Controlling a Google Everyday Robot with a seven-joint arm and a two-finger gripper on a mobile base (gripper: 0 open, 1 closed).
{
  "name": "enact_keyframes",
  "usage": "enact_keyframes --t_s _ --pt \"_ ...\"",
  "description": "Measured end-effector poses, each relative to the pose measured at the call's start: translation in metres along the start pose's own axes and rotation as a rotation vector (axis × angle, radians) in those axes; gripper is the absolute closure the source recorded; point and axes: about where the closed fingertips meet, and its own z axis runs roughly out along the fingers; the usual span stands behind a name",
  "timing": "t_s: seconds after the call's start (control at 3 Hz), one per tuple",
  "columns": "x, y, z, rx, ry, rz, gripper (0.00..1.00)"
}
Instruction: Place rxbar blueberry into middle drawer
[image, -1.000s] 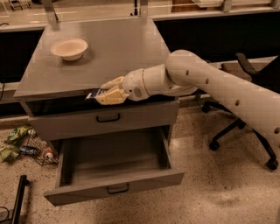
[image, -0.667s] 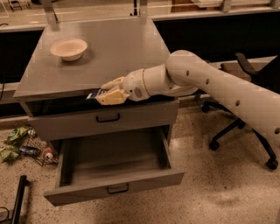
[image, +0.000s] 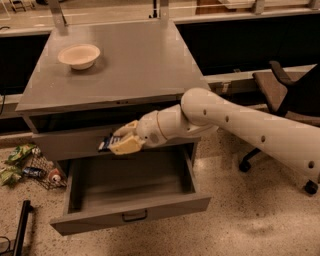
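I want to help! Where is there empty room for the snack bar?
The open drawer is bare inside, below the gripper holding the snack bar. The cabinet top is bare right of the bowl. Floor trash crowds the left.

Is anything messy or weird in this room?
Yes: crumpled wrappers and other litter lie scattered on the floor beside the cabinet. The gripper holds the rxbar blueberry above the open middle drawer.

You've got a bowl (image: 79, 55) back-left on the surface (image: 145, 70), chair (image: 282, 90) right, trash (image: 19, 155) on floor left.
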Motion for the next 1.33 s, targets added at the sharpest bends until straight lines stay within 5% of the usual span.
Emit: enact_keyframes --t_s 0.33,0.67,1.33 --pt "0.041 -0.009 0.020 -0.028 0.000 0.001 1.00" --pt "0.041 -0.009 0.020 -0.028 0.000 0.001 1.00" --pt "0.106 -0.006 0.039 -0.021 0.047 0.015 1.00"
